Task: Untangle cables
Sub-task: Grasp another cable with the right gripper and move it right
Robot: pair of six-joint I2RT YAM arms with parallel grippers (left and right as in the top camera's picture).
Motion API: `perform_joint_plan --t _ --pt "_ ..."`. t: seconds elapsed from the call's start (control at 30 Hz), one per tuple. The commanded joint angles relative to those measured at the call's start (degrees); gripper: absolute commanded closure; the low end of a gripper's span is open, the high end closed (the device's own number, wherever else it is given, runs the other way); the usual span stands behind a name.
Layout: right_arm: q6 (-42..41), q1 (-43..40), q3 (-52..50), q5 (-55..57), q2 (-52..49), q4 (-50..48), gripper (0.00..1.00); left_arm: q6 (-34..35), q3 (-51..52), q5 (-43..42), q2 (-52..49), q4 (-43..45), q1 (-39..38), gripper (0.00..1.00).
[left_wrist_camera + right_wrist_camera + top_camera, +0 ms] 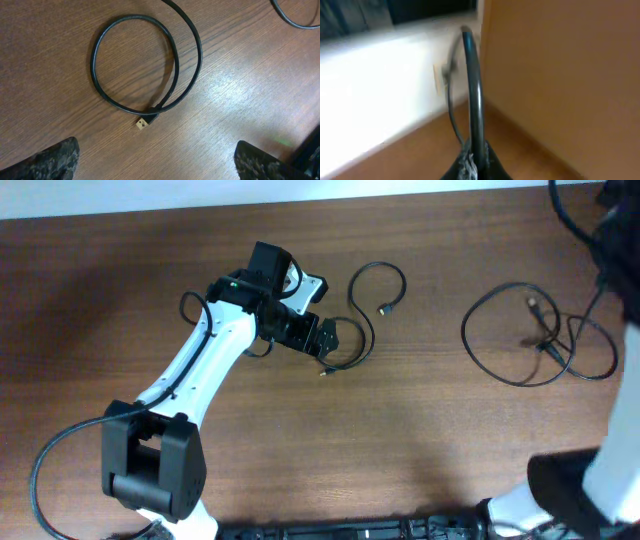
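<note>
A thin black cable [372, 300] curls on the wooden table [440, 430] at centre, with one plug end near my left gripper [326, 340]. In the left wrist view this cable [125, 102] forms a loop, its plug [143, 123] lying ahead of the open, empty fingers [157, 162]. A second tangle of cables [530, 345] lies at the right. My right gripper [475, 162] is shut on a black cable [475, 90] and holds it lifted. In the overhead view the right gripper [612, 220] is a dark blur at the top right corner.
The left arm [190, 390] stretches from the front left. Its thick base wire [45, 470] loops at the left. The right arm [625, 410] rises along the right edge. A pale wall [380, 90] shows in the blurred right wrist view.
</note>
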State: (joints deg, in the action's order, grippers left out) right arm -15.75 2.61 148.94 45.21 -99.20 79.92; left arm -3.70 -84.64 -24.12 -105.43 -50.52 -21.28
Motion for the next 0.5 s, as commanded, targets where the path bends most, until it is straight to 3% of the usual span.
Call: perform_joint_plan --t 0.0,0.1,0.17,0.43,0.47 --pt "-6.23 -12.35 0.15 -24.85 -6.99 7.61 0.96 -1.14 0.20 0.15 0.17 -0.59 0.00 0.01" --pt "-6.21 -23.91 0.11 -40.39 -15.72 17.03 0.96 -1.14 0.20 0.15 0.17 -0.72 0.00 0.01" --pt "-3.15 -27.85 -2.51 -48.65 -20.02 17.40 0.96 -1.14 0.20 0.13 0.17 -0.74 0.00 0.01" --pt "-3.15 -36.87 -22.49 -49.33 -21.31 13.92 0.95 -1.11 0.20 0.13 0.17 -0.98 0.00 0.01" --pt "-2.05 -36.92 -23.19 -51.21 -21.31 13.46 0.42 -1.11 0.20 0.13 0.17 -0.98 0.00 0.01"
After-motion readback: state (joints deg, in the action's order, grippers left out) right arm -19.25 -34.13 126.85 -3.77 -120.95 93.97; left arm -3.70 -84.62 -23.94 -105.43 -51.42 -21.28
